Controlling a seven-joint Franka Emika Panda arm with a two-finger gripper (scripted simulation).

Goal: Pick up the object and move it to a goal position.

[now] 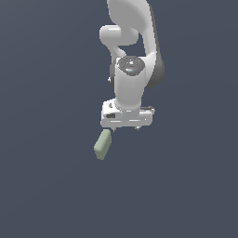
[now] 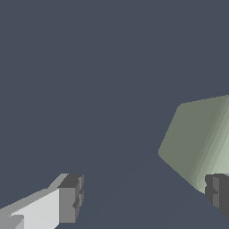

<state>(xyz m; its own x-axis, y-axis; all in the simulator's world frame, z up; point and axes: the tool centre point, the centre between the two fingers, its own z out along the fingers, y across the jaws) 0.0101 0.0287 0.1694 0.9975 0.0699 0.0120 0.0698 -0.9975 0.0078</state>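
I have the dark slate tabletop (image 1: 46, 186) filling both views, bare apart from the arm and one block. The white Panda arm (image 1: 132, 60) comes down from the top of the exterior view, wrist pointing down at the surface. Its end effector (image 1: 124, 126) hangs just above the tabletop with the fingers spread wide: in the wrist view I see one grey fingertip (image 2: 71, 199) at one side and the other at the far edge, with open tabletop between them and nothing gripped.

The pale sage-green block (image 1: 102, 144) lies on the tabletop just beside the end effector, toward the exterior view's left, angled rather than square to the gripper bar. In the wrist view it sits off-centre, overlapping one fingertip rather than lying between the two.

By my reading the pick has not yet happened. I would need to centre over the block, close, lift and carry. No goal marker shows in either view.
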